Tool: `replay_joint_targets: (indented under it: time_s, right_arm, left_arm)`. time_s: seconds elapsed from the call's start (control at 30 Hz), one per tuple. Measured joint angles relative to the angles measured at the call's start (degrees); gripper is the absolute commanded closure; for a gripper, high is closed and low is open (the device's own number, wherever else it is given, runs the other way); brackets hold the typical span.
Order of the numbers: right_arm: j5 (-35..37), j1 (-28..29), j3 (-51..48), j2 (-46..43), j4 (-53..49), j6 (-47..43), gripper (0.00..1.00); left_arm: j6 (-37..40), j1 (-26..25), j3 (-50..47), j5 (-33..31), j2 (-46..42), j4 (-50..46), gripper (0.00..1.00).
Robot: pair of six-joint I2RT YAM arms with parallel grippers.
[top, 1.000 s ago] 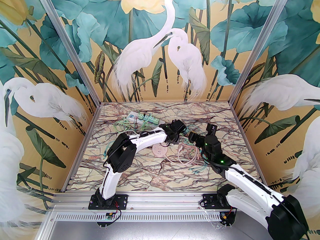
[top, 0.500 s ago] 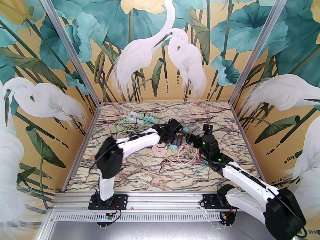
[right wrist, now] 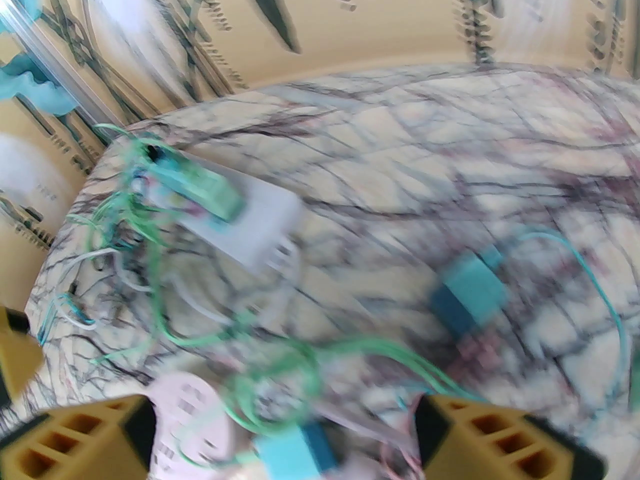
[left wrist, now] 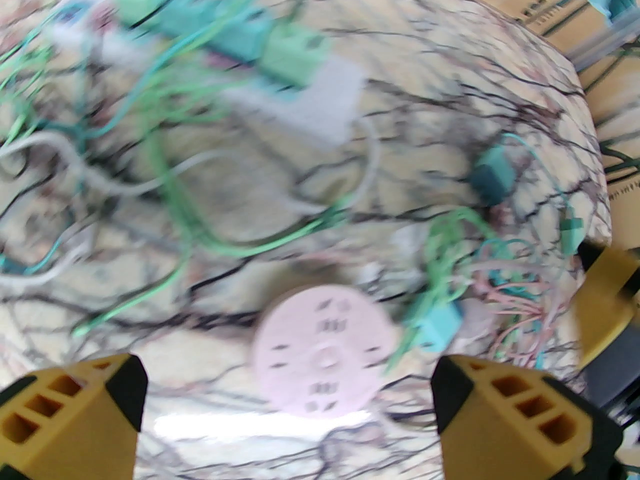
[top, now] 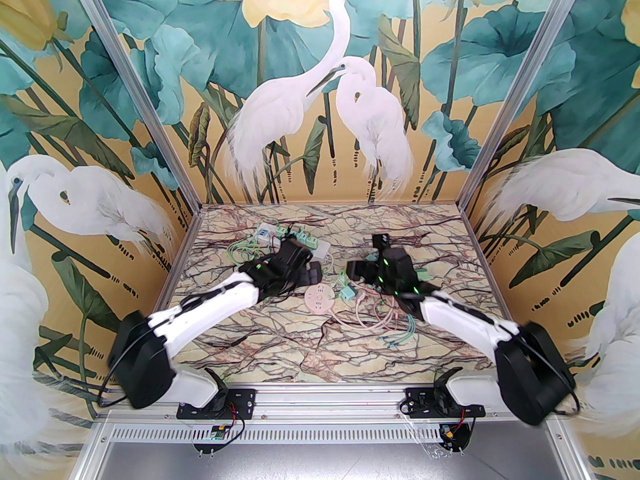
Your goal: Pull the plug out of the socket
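Round pink socket (top: 320,300) lies flat and face up near the desk (top: 300,363) centre. Teal plug (top: 346,293) is on the desk just beside the socket's right rim, out of it. It has a small blocky body, and a green cable (top: 340,279) leaves its far side. Its long axis and which way the prongs point are too small and blurred to call.

In the left wrist view the socket (left wrist: 324,353) shows its slotted face and the plug (left wrist: 437,324) is to its right. Can't tell if they touch. In the right wrist view the plug (right wrist: 295,450) is at the bottom edge with the socket (right wrist: 192,418) left of it, both blurred.

Left jaws are wide open and hold nothing, just far-left of the socket, with a yellow finger (left wrist: 75,418) at each side of the wrist view. Right jaws are also wide open and hold nothing, fingers (right wrist: 500,438) far apart, just far-right of the plug. The two sets of jaws face each other across the socket, apart.

White power strip (top: 265,233) is in the far-left part of the desk, long axis running from the far-left corner toward the centre. A row of green and teal plugs (top: 306,240) is seated in it. The left arm (top: 210,313) crosses over part of it. Green cable loops (top: 245,258) lie on its near side.

A darker teal plug (left wrist: 492,175) lies loose on the far side of the socket, also seen at (right wrist: 467,293). A pink cable tangle (top: 375,318) and teal cable ends (top: 395,338) lie near-right of the socket, beside the right arm (top: 460,318).

Bare marble runs along the whole near edge and in the far-right corner.
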Motion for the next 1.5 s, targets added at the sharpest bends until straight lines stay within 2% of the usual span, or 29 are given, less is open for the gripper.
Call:
replay_joint_targets:
  time_s: [0.03, 0.1, 0.37, 0.5, 0.57, 0.67, 0.83, 0.97, 1.2, 1.5]
  right_arm:
    - [-0.5, 0.0, 2.27, 2.1, -0.52, 0.15, 0.54]
    - [-1.36, 0.0, 7.91, 7.63, -1.64, 0.48, 0.56]
    - [-2.73, -2.25, 27.15, 26.88, -7.67, 3.54, 0.79]
    - [-2.99, -3.23, 36.24, 35.47, -10.78, 5.75, 0.82]
    - [-3.15, -3.45, 40.41, 39.28, -12.04, 6.86, 0.9]
    - [-3.56, -3.41, 46.05, 44.5, -13.97, 8.41, 0.92]
    - [-4.46, -3.15, 52.28, 51.04, -16.35, 10.08, 0.9]
    - [-4.52, -2.43, 55.56, 54.01, -18.71, 10.08, 0.9]
    - [-5.66, 0.11, 55.43, 53.88, -20.61, 9.01, 0.89]
    - [-5.97, 6.21, 46.29, 47.67, -20.24, 7.37, 0.88]
  left_arm:
    - [-0.28, 0.0, -1.73, -0.15, -1.68, 0.26, 0.0]
    - [-0.92, 0.02, -4.94, -0.33, -5.31, 0.44, 0.0]
    - [-1.53, 0.44, -11.3, -1.22, -16.15, 0.22, 0.0]
    - [-1.53, 0.44, -13.51, -1.18, -19.82, 0.28, 0.0]
    - [-1.53, 0.44, -14.43, -1.18, -20.79, 0.31, 0.01]
    - [-1.53, 0.44, -16.0, -1.05, -22.18, 0.35, 0.0]
    - [-1.53, 0.44, -17.29, -0.17, -23.37, 0.63, 0.0]
    - [-1.51, 0.44, -17.44, 0.13, -23.39, 0.76, 0.01]
    - [-1.51, 0.44, -17.49, 0.11, -23.96, 0.9, 0.0]
    - [-1.53, 0.44, -18.23, 0.04, -25.7, 0.83, 0.0]
